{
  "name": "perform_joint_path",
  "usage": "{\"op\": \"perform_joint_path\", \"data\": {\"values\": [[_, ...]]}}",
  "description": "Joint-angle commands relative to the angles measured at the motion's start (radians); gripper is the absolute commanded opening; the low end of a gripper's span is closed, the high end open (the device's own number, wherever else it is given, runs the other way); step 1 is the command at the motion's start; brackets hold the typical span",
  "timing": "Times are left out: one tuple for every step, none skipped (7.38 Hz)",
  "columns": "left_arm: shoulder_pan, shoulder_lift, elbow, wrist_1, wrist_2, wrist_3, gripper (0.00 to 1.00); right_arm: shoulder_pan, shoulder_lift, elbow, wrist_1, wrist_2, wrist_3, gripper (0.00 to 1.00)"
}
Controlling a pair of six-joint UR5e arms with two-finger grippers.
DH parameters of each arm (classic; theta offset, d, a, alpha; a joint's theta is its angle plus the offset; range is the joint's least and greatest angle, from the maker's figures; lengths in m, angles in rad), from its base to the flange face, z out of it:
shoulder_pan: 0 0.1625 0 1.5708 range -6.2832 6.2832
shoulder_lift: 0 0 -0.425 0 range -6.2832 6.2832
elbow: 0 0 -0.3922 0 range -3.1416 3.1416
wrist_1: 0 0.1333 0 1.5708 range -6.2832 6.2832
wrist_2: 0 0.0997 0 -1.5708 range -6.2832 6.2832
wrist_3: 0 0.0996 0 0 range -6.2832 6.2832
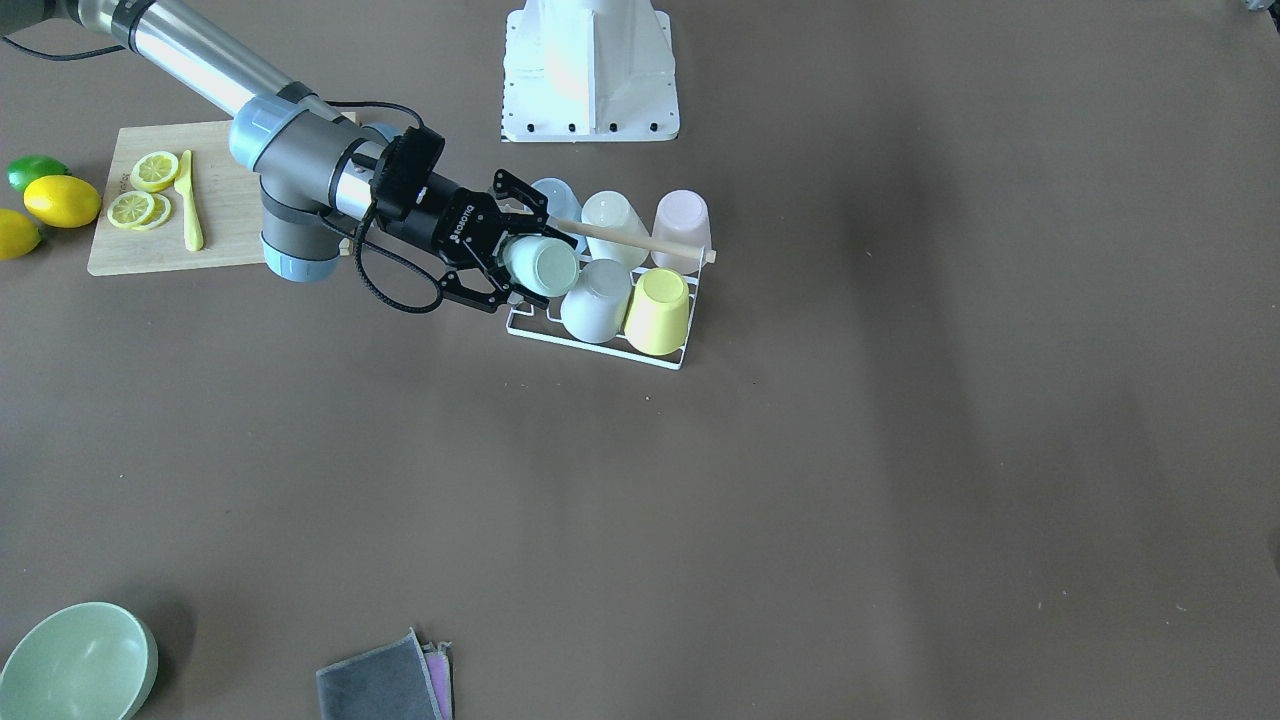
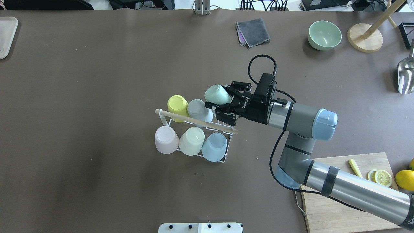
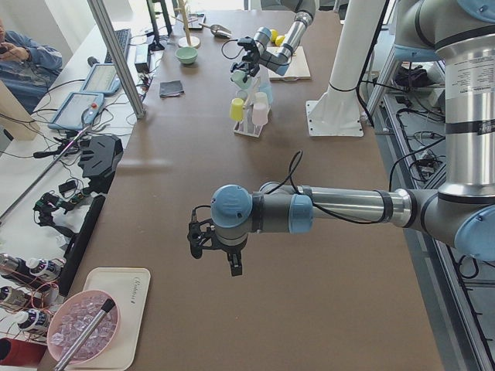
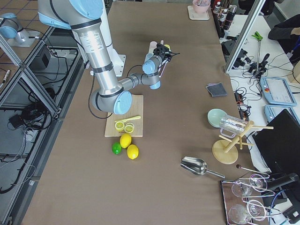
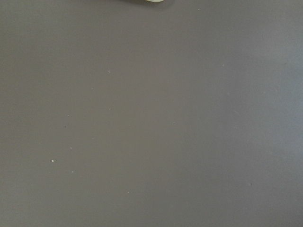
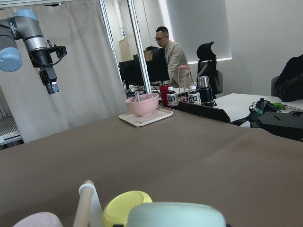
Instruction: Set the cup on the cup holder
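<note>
The cup holder (image 2: 228, 145) is a white wire rack with a wooden rod (image 2: 194, 120) across its top, standing mid-table. It carries yellow (image 2: 177, 104), grey (image 2: 196, 108), pink (image 2: 165, 139), cream (image 2: 192, 139) and blue (image 2: 214, 146) cups, all upside down. My right gripper (image 2: 220, 97) is shut on a mint cup (image 2: 216, 93), which it holds tilted at the rack's end, beside the grey cup. That cup also shows in the front view (image 1: 548, 268). My left gripper (image 3: 213, 249) hangs over bare table far from the rack; I cannot tell whether it is open.
A wooden cutting board (image 2: 339, 191) with lemon slices and a yellow knife lies under the right arm. A green bowl (image 2: 324, 35), a folded grey cloth (image 2: 254, 31) and a wooden stand (image 2: 364, 41) sit along the far edge. A white tray (image 2: 6, 35) is at the far left.
</note>
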Motion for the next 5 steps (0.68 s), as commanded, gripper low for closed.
{"op": "perform_joint_path", "data": {"values": [[-0.007, 0.005, 0.008, 0.004, 0.111, 0.262, 0.98, -0.005, -0.010, 0.004, 0.026, -0.005, 0.004, 1.00], [-0.010, 0.000, 0.005, 0.042, 0.112, 0.280, 0.98, -0.005, -0.010, 0.012, 0.028, -0.006, 0.027, 1.00], [-0.011, 0.000, -0.007, 0.086, 0.112, 0.282, 0.98, -0.005, -0.008, 0.018, 0.026, -0.011, 0.053, 1.00], [-0.011, 0.008, -0.006, 0.085, 0.120, 0.283, 0.98, 0.025, -0.005, 0.041, 0.009, 0.000, 0.053, 1.00], [-0.011, 0.009, 0.002, 0.085, 0.159, 0.282, 0.98, 0.157, 0.002, 0.079, -0.128, 0.144, 0.053, 1.00]]}}
